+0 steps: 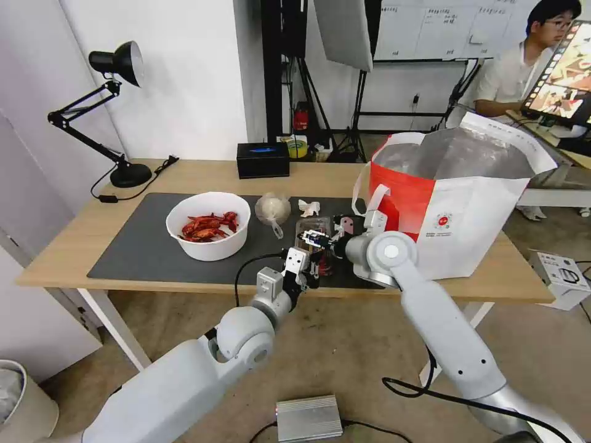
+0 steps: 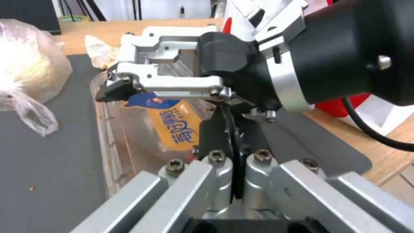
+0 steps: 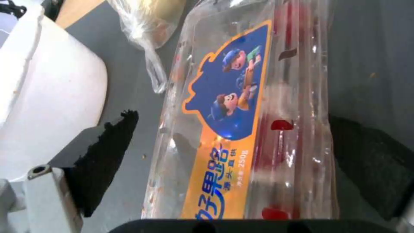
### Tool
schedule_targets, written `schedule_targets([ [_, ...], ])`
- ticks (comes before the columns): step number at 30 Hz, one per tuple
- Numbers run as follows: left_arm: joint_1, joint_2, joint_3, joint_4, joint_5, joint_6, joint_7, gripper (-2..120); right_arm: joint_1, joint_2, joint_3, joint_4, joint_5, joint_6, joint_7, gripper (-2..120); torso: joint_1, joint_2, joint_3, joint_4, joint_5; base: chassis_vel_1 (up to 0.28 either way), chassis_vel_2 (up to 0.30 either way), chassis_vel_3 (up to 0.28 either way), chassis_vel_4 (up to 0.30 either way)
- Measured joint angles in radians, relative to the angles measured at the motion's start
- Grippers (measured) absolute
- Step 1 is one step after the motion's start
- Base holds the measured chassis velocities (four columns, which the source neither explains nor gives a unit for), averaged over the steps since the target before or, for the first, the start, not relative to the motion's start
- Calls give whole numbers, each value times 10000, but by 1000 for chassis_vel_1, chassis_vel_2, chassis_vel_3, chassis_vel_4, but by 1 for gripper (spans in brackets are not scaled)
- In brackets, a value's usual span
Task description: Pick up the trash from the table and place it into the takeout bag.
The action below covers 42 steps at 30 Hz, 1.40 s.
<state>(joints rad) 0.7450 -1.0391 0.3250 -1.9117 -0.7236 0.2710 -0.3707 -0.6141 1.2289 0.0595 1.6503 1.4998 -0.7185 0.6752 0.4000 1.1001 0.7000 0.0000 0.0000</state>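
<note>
The clear tray (image 1: pixel 306 227) (image 2: pixel 172 126) (image 3: pixel 224 129), with a blue-and-orange label and red bits, lies on the dark mat (image 1: pixel 141 246) near the table's (image 1: pixel 74 240) front edge. My left gripper (image 1: pixel 315 266) (image 2: pixel 233 139) is shut on the tray's near end. My right gripper (image 1: pixel 323 237) (image 2: pixel 168 97) (image 3: pixel 237 158) hangs open over it, one finger on each side. The white bowl (image 1: pixel 208 224) (image 3: pixel 47 97) of crayfish shells, the knotted bag (image 1: pixel 273 209) (image 2: pixel 26 71) and the tissue (image 1: pixel 309 207) (image 2: pixel 99 51) rest on the mat. The takeout bag (image 1: pixel 468 209) stands open at the right.
A black desk lamp (image 1: pixel 117 111) stands at the table's back left and a black tissue box (image 1: pixel 263 160) at the back middle. On the floor lie a silver box (image 1: pixel 308 418) and a white carton (image 1: pixel 560 277). A bin (image 1: pixel 18 400) sits bottom left.
</note>
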Motion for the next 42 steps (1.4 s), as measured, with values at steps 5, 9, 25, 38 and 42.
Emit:
schedule_targets([
  [5,0,-8,-1,-2,2,-3,-2,0,-4,18,-10,5,1,0,0,92,-1,0,0,0,0,0,0,0,0],
  [9,10,-19,-1,-6,3,-5,-8,0,-74,27,5,43,0,1,3,76,-1,-1,0,0,0,0,0,0,0],
  [25,11,-13,7,-82,4,-6,-27,0,-236,-71,121,185,-5,47,56,21,0,-1,0,0,0,0,0,0,0],
  [38,161,117,-283,-286,-19,-31,-56,0,-274,-88,174,130,-17,54,52,0,0,0,0,1,0,0,0,0,0],
  [42,445,487,-599,-588,-93,-42,-28,0,-322,-93,202,129,-27,54,54,0,-1,0,-1,2,0,0,0,0,0],
])
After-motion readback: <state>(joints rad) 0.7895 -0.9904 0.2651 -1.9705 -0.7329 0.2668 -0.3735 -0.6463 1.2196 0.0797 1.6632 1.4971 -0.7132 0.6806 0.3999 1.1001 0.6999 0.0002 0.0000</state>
